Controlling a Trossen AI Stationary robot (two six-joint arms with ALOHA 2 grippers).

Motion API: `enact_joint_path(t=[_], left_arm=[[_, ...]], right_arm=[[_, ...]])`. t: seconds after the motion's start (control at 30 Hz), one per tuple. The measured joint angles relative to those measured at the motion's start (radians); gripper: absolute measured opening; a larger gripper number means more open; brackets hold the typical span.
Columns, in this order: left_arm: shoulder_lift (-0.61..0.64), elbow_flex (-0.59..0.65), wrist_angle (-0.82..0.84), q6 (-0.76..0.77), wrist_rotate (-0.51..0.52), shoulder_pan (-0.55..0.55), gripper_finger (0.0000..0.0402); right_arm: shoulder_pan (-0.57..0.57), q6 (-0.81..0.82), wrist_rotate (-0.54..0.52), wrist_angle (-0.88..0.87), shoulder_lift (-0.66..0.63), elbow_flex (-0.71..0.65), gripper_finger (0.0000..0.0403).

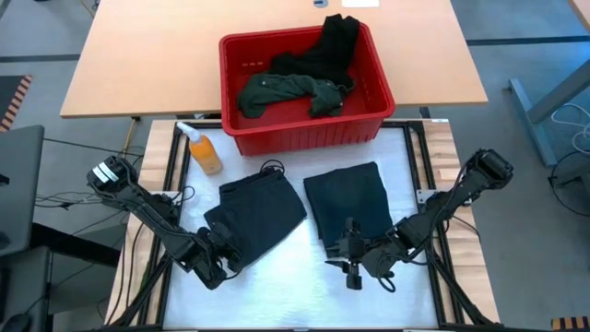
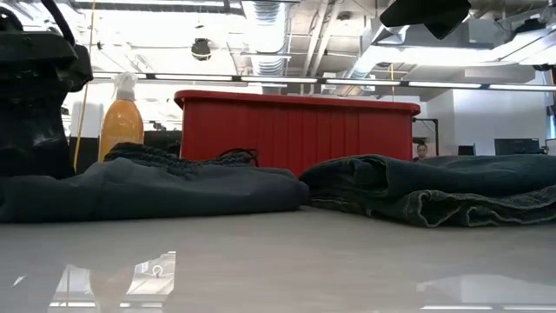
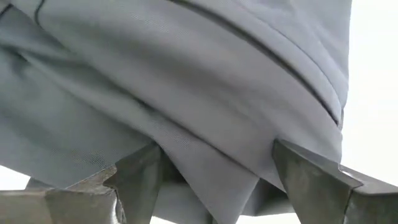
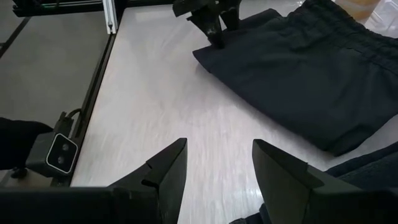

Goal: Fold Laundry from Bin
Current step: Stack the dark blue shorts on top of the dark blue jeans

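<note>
1. Left gripper [image 1: 224,261]: fingers spread wide at the near corner of the folded black garment [image 1: 255,214], cloth between them.
2. Right gripper [image 1: 350,267]: fingers parted, empty, just beside the folded jeans [image 1: 348,203].
3. Both garments lie in front of the red bin [image 1: 304,129], which holds a green shirt [image 1: 277,90].

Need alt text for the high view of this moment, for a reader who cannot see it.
Two dark folded garments lie side by side on the white table: a black piece with the open left gripper at its near corner, and navy jeans with the open right gripper just below them. Behind, a red bin holds more laundry; an orange bottle stands beside it.
</note>
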State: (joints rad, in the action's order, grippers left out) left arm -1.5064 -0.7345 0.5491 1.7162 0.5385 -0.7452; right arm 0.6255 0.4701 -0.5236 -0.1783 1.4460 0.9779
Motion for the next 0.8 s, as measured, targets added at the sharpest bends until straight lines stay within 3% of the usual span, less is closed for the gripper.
enact_joint_path(t=[0.2, 0.57, 0.8], left_arm=[[0.0, 0.0, -0.031, -0.027, 0.017, 0.0, 0.028], [-0.002, 0.0, -0.145, -0.081, 0.103, 0.001, 0.0169], [-0.145, -0.001, -0.308, -0.068, 0.128, 0.001, 0.0161]], right_arm=[[0.0, -0.005, 0.0, 0.0, 0.0, 0.0, 0.0207], [0.0, 0.0, 0.0, 0.0, 0.0, 0.0, 0.0207], [0.003, 0.006, -0.001, 0.004, 0.0, 0.0, 0.0207]])
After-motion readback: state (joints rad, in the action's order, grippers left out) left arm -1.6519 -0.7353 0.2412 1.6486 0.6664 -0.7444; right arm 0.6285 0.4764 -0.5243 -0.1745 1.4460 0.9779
